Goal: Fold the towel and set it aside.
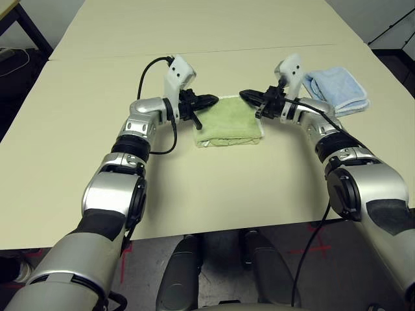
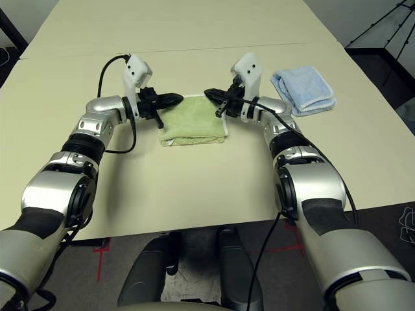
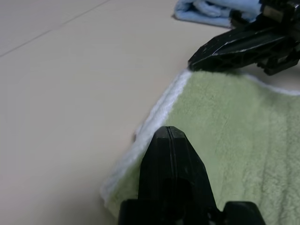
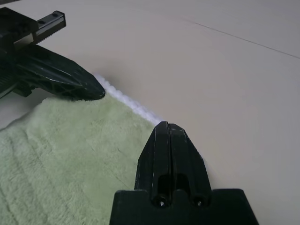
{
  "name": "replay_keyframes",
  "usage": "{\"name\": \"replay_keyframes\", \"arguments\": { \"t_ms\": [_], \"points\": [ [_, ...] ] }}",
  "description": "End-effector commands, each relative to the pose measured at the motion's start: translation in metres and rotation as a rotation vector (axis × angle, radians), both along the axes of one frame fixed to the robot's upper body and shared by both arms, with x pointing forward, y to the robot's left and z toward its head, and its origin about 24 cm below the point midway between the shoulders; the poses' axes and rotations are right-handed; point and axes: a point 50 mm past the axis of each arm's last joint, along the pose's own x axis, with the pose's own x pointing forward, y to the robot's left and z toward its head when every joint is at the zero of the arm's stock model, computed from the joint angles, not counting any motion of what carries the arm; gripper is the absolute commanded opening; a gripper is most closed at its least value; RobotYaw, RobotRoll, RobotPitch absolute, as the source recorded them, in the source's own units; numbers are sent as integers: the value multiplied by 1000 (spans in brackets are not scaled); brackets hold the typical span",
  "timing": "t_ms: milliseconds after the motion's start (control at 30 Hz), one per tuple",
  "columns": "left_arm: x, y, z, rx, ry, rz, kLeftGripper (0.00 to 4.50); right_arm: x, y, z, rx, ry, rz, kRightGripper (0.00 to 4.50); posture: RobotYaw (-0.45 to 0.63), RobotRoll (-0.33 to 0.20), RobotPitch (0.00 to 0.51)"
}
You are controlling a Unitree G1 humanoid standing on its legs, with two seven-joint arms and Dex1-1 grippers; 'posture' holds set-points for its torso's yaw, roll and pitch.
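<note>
Just above the centre of the left eye view, on the cream table (image 1: 194,194), lies the green towel (image 1: 231,122), already doubled into a squat rectangle whose longer side runs left to right across the frame. Both claws hover over its far edge: the left gripper (image 1: 209,100) reaches in from the left above the far left corner, the right gripper (image 1: 248,97) from the right above the far right corner, tips pointing toward each other with a gap between them. Each has its fingers pressed together with no cloth between them. So the towel sits just under and nearer than both tips, equally close to either arm. A folded blue towel (image 1: 337,89) rests to the right, apart. The fold looks done; opening the claws and backing off likely remains.
</note>
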Motion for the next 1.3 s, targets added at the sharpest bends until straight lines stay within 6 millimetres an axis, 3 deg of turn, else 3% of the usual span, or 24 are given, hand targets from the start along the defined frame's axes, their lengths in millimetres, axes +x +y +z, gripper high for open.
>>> {"name": "replay_keyframes", "arguments": {
  "t_ms": [33, 300, 533, 767, 933, 1167, 1233, 1300],
  "points": [
    [0, 1, -20, 53, 61, 65, 28, -2, 0, -19, -58, 70, -37, 0, 86, 0, 208],
    [-3, 8, -41, 86, 110, 137, 28, -5, 6, -43, -129, 140, -80, 0, 79, 0, 208],
    [-3, 8, -31, 43, 85, 83, 28, -4, 4, -39, -95, 129, -99, 0, 86, 0, 201],
    [-12, 21, 7, -29, 31, -150, 28, -1, -19, 3, 121, 9, -28, 0, 88, 0, 197],
    [-25, 36, 23, -56, 45, -246, 28, -9, -39, 15, 140, -51, 104, 0, 87, 0, 200],
    [-43, 54, 23, -22, 45, -235, 28, -33, -70, -5, -48, -77, 271, 0, 68, 0, 201],
    [-45, 61, 17, 4, 36, -199, 401, -39, -79, -10, -93, -85, 276, 0, 61, 0, 202],
    [-45, 65, 14, 16, 27, -169, 935, -41, -85, -11, -114, -92, 271, 486, 58, 0, 203]
  ]
}}
